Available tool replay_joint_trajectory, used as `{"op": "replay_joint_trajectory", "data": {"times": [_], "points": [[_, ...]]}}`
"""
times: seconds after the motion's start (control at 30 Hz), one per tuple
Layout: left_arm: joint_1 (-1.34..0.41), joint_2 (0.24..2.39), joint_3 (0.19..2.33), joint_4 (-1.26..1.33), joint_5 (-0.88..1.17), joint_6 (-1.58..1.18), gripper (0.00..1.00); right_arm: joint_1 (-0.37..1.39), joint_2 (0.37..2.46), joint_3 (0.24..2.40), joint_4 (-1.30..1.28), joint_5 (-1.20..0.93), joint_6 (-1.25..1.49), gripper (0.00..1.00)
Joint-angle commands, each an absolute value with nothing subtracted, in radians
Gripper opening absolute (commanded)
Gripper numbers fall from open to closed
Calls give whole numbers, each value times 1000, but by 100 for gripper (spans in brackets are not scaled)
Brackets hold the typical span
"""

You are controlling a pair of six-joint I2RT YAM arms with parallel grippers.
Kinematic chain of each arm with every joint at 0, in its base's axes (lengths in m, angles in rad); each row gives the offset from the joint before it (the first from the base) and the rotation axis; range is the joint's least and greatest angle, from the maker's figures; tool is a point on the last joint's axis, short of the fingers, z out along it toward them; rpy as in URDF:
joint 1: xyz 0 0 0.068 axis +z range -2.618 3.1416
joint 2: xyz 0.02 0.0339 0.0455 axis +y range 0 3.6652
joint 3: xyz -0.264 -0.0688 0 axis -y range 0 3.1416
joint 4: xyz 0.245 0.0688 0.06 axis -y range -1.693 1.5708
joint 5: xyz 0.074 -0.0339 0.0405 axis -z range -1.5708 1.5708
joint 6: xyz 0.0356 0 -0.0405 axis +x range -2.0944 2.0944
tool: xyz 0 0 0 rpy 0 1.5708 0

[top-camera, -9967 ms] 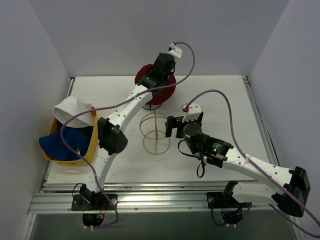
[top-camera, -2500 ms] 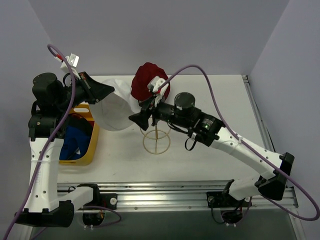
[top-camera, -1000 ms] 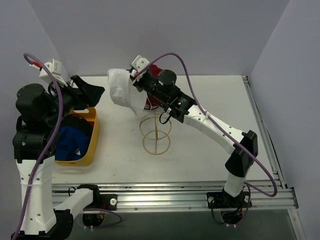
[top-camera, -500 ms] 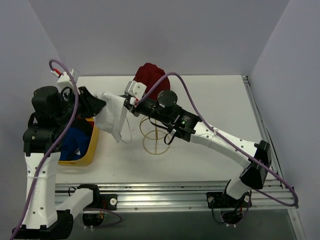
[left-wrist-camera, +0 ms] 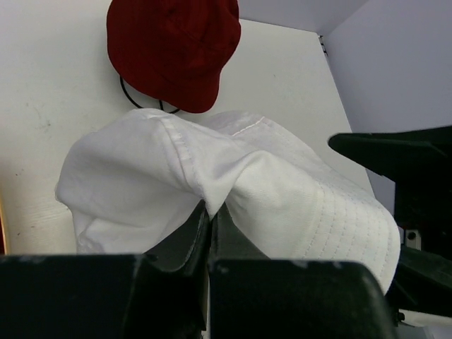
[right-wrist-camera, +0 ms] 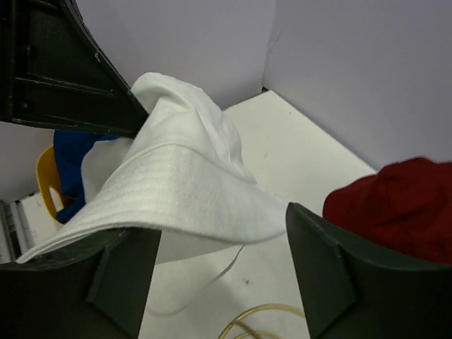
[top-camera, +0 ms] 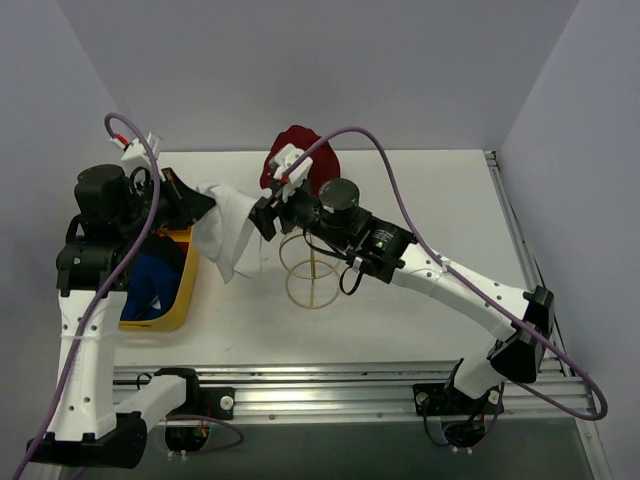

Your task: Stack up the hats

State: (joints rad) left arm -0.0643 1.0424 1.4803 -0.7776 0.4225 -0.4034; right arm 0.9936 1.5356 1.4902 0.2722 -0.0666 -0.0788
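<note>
A white bucket hat [top-camera: 232, 240] hangs in the air over the table's left side, pinched by a fold of its crown in my shut left gripper [top-camera: 203, 197]. The left wrist view shows the fold clamped between the jaws of that gripper [left-wrist-camera: 210, 212], the white hat [left-wrist-camera: 141, 169] spreading past them. My right gripper [top-camera: 263, 216] stands open beside the hat's brim [right-wrist-camera: 183, 191], which lies across the gap of that gripper [right-wrist-camera: 222, 272]. A dark red bucket hat [top-camera: 300, 165] rests on a black wire sphere at the back. A blue hat [top-camera: 143, 283] lies in the yellow tub.
The yellow tub [top-camera: 178, 300] stands at the left edge of the table. A gold wire sphere frame [top-camera: 312, 270] stands mid-table just under my right arm. Grey walls close in the left, back and right sides.
My left gripper has shut on the white hat's crown. My right gripper has opened, letting go of the hat, and drawn back slightly to the right.
</note>
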Motion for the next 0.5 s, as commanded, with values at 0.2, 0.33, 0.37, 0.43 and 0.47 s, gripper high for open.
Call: {"op": "replay_joint_trajectory", "data": {"times": [0.2, 0.33, 0.37, 0.43, 0.47], "points": [[-64, 1232, 1718, -713, 359, -443, 2, 983, 1393, 1497, 142, 112, 291, 68], [-74, 1282, 1735, -664, 356, -460, 2, 983, 1410, 1496, 192, 148, 396, 77], [-78, 1285, 1730, -654, 353, -463, 2, 986, 1417, 1490, 222, 169, 408, 79], [-81, 1298, 1726, -635, 341, -465, 2, 982, 1430, 1482, 245, 187, 437, 80], [-84, 1302, 1724, -632, 336, -469, 2, 980, 1446, 1482, 261, 199, 439, 80]]}}
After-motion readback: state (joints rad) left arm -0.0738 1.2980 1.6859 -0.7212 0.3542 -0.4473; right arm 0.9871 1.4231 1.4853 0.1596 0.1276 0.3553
